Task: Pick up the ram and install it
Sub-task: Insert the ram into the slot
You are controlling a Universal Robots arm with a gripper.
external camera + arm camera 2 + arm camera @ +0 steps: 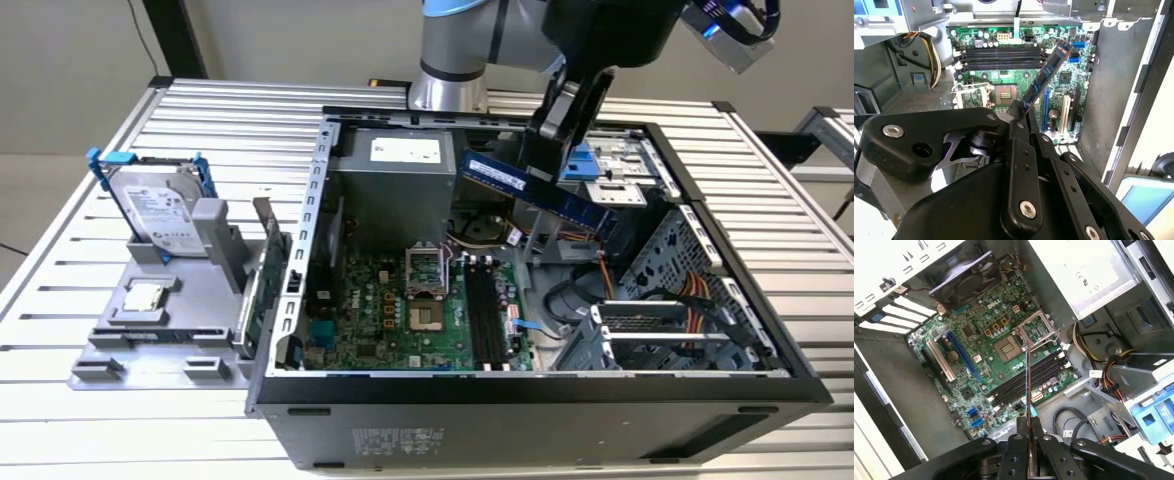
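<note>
Your arm (451, 55) stands upright at the back of the exterior view, grey column straight. The black wrist (607, 30) swings out from it toward that view's right. From there the pincer (543, 172) points downward, its long black fingers (567, 115) nearly plumb. In both wrist views you're looking straight down those fingers (1019, 150) (1016, 455), linkages folded in and tips drawn close. The jaws are clamped tight on the ram (497, 177), pinched between the tips, and the pincer hangs in the air, touching nothing else.
</note>
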